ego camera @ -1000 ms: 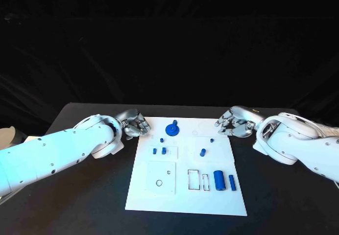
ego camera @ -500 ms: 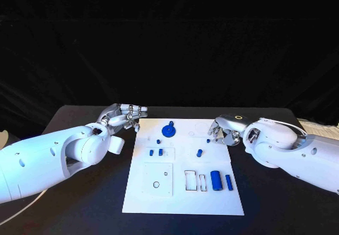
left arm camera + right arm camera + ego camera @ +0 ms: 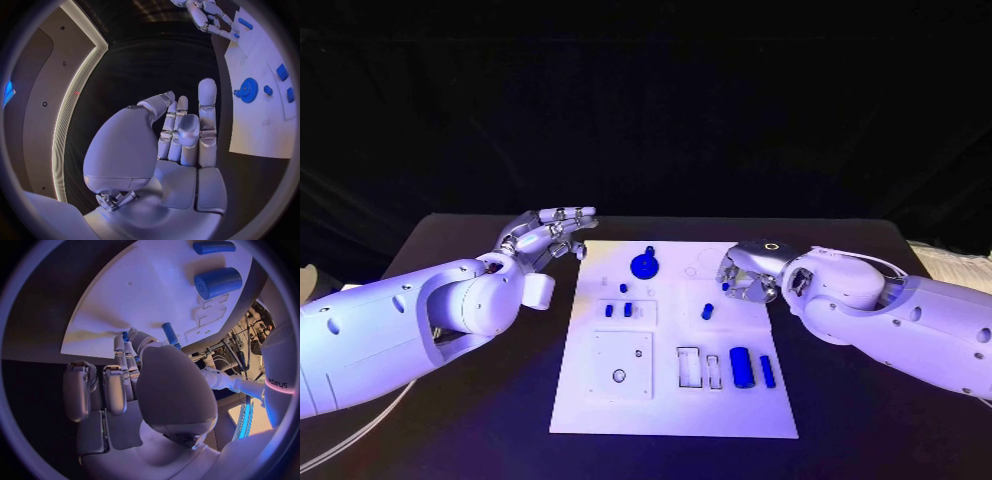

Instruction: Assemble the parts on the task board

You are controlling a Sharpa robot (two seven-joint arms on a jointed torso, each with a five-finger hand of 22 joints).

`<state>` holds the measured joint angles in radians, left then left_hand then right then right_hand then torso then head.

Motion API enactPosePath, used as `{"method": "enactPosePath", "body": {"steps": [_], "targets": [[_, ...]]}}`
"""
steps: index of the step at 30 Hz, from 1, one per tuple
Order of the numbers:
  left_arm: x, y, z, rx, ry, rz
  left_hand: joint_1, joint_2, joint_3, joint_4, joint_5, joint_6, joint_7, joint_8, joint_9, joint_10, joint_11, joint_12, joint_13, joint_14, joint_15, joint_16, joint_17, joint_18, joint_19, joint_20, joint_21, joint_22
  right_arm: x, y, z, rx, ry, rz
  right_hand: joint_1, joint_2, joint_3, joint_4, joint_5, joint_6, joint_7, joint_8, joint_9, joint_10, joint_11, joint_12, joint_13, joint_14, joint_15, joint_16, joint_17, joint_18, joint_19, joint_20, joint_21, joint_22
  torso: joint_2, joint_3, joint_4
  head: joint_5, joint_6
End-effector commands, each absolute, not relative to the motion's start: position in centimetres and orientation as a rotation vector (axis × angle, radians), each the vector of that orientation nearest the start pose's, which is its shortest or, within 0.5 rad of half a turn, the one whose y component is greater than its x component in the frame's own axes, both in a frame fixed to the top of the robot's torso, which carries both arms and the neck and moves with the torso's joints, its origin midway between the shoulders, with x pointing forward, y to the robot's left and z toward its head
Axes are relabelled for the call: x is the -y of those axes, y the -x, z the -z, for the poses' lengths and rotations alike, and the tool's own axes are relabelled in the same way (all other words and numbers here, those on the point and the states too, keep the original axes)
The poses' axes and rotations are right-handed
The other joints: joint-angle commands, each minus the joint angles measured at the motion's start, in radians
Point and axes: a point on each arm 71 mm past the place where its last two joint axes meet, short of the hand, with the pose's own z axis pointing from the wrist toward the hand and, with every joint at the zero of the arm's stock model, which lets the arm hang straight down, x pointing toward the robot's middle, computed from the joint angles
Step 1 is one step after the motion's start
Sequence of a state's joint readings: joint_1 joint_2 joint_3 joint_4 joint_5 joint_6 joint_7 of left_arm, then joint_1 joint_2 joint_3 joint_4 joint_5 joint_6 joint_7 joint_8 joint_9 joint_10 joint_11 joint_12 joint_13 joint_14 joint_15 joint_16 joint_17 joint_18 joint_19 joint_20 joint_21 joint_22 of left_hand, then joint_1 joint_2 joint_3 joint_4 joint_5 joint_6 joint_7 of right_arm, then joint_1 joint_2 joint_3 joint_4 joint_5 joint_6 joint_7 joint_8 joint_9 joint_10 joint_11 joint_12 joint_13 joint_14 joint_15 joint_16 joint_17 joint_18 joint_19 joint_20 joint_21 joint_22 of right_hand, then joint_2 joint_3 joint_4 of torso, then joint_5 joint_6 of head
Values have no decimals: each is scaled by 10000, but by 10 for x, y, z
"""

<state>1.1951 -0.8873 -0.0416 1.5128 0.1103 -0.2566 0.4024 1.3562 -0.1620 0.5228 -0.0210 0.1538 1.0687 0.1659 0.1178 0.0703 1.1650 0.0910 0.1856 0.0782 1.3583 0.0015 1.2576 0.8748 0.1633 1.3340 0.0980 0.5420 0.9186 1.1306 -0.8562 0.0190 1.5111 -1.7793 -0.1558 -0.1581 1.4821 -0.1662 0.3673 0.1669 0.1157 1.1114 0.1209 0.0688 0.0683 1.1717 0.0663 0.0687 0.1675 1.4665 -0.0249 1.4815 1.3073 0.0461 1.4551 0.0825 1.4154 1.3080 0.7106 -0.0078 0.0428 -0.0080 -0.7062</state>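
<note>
The board (image 3: 678,400) lies at the table's centre, and the parts sit on it well apart. A gear (image 3: 646,265) sits toward 12 o'clock, small pegs (image 3: 627,310) cluster near the middle, and a thick cylinder (image 3: 740,367) with a thinner rod (image 3: 767,371) just beside it lies toward 4 o'clock.

The left hand (image 3: 548,235) hovers off the board's edge at about 10 o'clock, fingers straight except for one bent in toward the palm, thumb folded across them, holding nothing. The right hand (image 3: 747,272) is over the board's edge at about 2 o'clock with its fingers curled down toward a small peg (image 3: 726,287). In the right wrist view a blue peg (image 3: 169,333) shows just past the fingertips (image 3: 124,340), but whether they pinch anything cannot be told.

The parts look like hard, light plastic: stiff, not fragile, probably smooth enough to slip or roll. The pegs would call for a fingertip pinch across their sides. The cylinder looks best taken round its middle, and the gear by its raised hub rather than its teeth.
</note>
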Motion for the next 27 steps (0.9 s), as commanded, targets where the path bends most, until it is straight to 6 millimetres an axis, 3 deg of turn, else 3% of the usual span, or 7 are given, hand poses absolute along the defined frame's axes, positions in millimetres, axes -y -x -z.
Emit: {"method": "enactPosePath", "body": {"steps": [1,9,16,21,27], "targets": [[-233,-489,181,-13488,12650,16182,-22,49,-53,-13,52,4,-35,0,-15,18,-36,58,12,-74,-5,-33,-16,165,-74,-9,-42,-15,206,-480,209,-17375,4625,-3902,-64,-22,147,-16,-66,-40,9,-46,-6,-65,-4,-32,-107,763,18,-45,1303,130,-11,-19,-61,45,-3,8,4,5,-13],[-234,-489,182,-13523,12682,16153,-9,55,-71,-31,58,-3,-30,-3,-17,3,-33,65,10,-91,-5,-45,-40,174,-95,-10,-104,-55,204,-480,216,-17785,4769,-3816,-11,275,661,-195,-494,150,-17,9,30,135,-48,25,-443,767,-2,-42,1309,129,8,-38,-74,45,-7,7,-3,9,-45],[-235,-489,182,-13547,12705,16126,2,60,-78,-43,64,-9,-28,-6,-19,-6,-31,68,8,-100,-5,-51,-55,175,-100,-11,-114,-62,203,-479,219,-17977,4964,-3742,75,571,1051,-556,-594,595,-90,152,125,620,-157,136,-581,783,-56,-2,1366,114,51,-86,-37,114,-7,10,-4,-3,-81],[-235,-489,182,-13547,12708,16116,17,68,-84,-58,70,-14,-25,-9,-20,-15,-29,73,6,-107,-5,-55,-64,176,-104,-11,-128,-72,200,-479,219,-17662,5073,-3648,87,674,1252,-881,-608,948,-159,278,239,1101,-252,226,-588,807,-110,71,1465,83,120,-125,51,251,-6,3,-1,-23,-88],[-235,-489,182,-13542,12713,16098,47,81,-88,-85,78,-19,-23,-11,-22,-26,-28,81,4,-115,-5,-59,-76,179,-110,-13,-152,-88,197,-478,217,-17308,5087,-3615,4,674,1331,-981,-609,1023,-165,288,280,1232,-270,199,-605,814,-141,98,1500,71,149,-148,88,308,-15,10,8,-34,-108]]}}
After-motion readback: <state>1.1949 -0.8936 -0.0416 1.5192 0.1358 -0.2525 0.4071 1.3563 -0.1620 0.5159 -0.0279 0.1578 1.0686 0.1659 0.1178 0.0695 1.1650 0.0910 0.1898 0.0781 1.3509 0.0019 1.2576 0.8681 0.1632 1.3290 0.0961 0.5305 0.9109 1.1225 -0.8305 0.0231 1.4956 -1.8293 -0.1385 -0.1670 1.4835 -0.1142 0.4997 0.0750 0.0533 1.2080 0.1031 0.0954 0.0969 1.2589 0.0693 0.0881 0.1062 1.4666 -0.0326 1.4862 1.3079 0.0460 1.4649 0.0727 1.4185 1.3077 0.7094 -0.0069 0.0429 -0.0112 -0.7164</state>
